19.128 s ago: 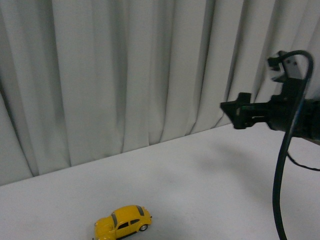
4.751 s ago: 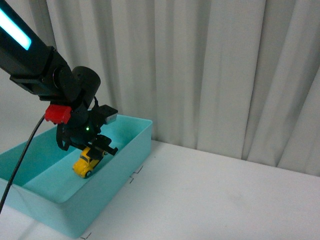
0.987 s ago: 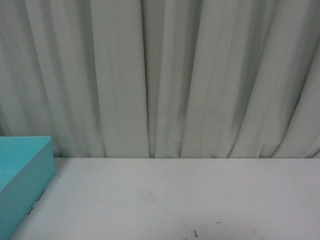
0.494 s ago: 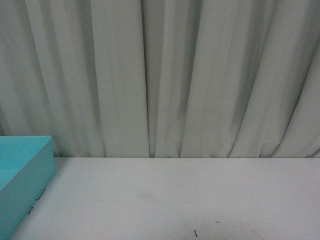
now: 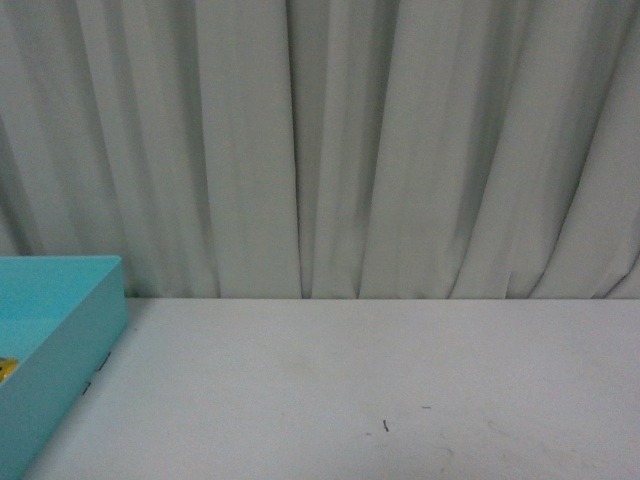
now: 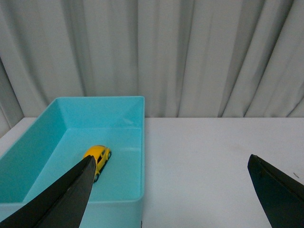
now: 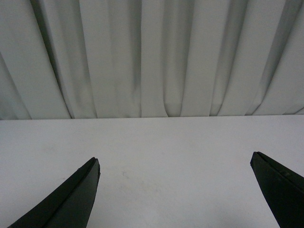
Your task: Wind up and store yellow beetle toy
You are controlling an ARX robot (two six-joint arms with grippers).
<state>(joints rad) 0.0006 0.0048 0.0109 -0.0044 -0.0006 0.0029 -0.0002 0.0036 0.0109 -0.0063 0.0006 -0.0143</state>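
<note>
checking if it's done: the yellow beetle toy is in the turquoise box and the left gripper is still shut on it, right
Not quite. The yellow beetle toy does lie inside the turquoise box, but the left gripper is open and holds nothing: the left wrist view shows its fingers spread wide, with the car apart from them on the box floor.

beetle toy (image 6: 97, 157): glossy yellow | box (image 6: 128, 105): smooth turquoise plastic | curtain (image 5: 340, 150): pleated cloth | table (image 5: 350, 390): matt white

Left gripper (image 6: 171, 190) fingers spread wide, holding nothing; right gripper (image 7: 175, 190) same, fingers wide apart.
</note>
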